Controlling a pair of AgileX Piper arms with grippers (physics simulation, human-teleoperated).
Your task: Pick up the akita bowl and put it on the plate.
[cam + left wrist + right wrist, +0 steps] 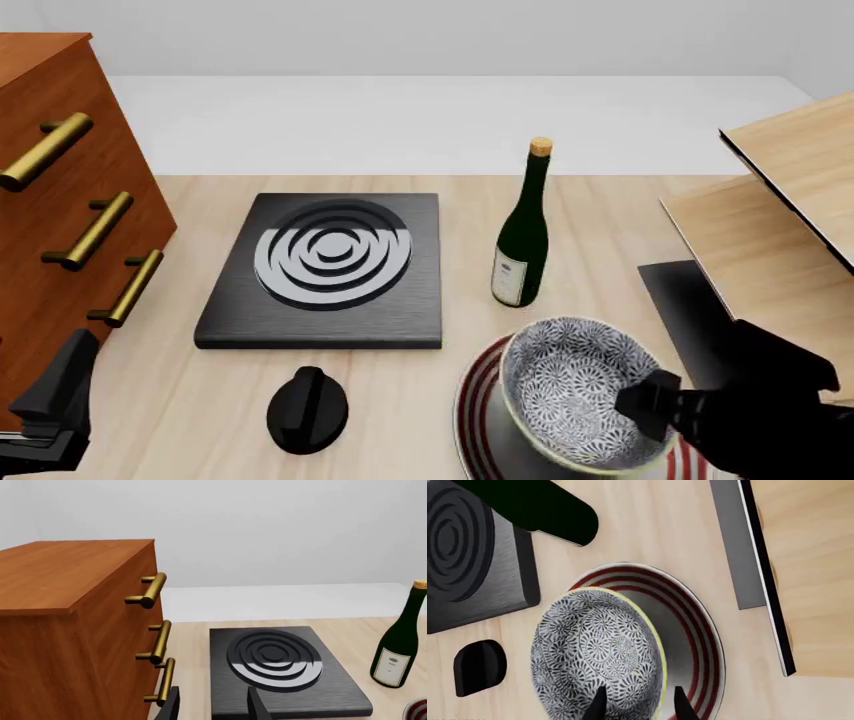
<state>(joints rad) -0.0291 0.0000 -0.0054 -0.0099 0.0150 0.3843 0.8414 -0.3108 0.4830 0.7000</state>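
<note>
Currently left tool [212, 705] idle, jaws parted, empty, left of the stove [324, 268]. Right tool [637, 702] grips the akita bowl [577, 400] rim, tilted over the plate [478, 400], right of stove. Placement step; next: level, lower, release.

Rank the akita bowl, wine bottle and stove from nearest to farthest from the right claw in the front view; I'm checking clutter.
1. akita bowl, at the right claw, over the plate.
2. wine bottle, ahead, beyond the bowl.
3. stove, farther left.
</note>
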